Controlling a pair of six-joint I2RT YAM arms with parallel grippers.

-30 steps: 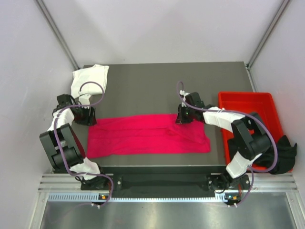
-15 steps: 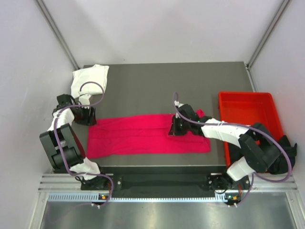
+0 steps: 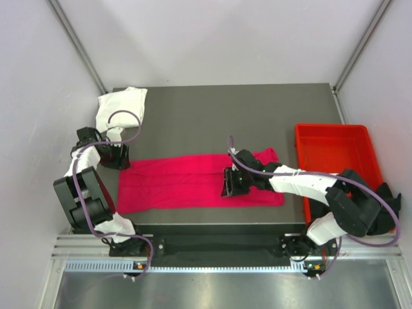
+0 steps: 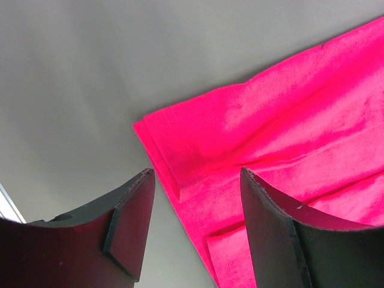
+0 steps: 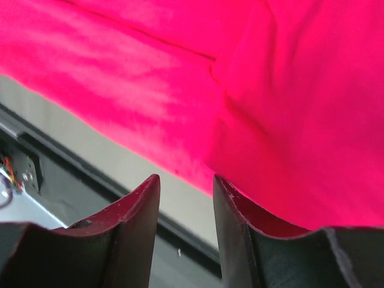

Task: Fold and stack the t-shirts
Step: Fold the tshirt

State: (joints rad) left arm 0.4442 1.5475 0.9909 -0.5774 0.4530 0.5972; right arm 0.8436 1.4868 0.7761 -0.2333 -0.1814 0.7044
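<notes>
- Down near the front middle of the bench [image 3: 225, 116], the right arm [image 3: 302, 183] is stretched way out to the left from its base at the near right corner. Its forearm sits low across the right end of the pink t-shirt [image 3: 180, 183].
- The right jaws point down at the shirt roughly at its middle. The wrist view shows them apart with a modest gap and nothing pinched, just pink cloth and the bench's front edge showing through.
- The left arm [image 3: 80, 187] is folded up beside the bench's left side with its elbow hanging out past the edge. The left jaws hover just by the shirt's far-left corner, wide open and holding nothing, with the doubled hem corner right below the gap.
- The pink shirt lies flat as a long strip running left to right across the near half of the bench, with layered edges that look folded lengthwise. Its near edge runs close to the bench's front edge, so it's pretty tight on that side. At the right end a small flap pokes toward the back.
- Open grey bench runs from the shirt's far edge all the way to the back, so there's lots of room there.
- A white t-shirt [image 3: 121, 106] lies folded in a flat square on the far left corner, well apart from the pink one and just behind the left wrist.
- A red bin [image 3: 335, 138] sits at the bench's right edge, and the right arm's elbow is over its near end. A black t-shirt [image 3: 388, 206] hangs by the bin's near right side, partly hidden by the arm.
</notes>
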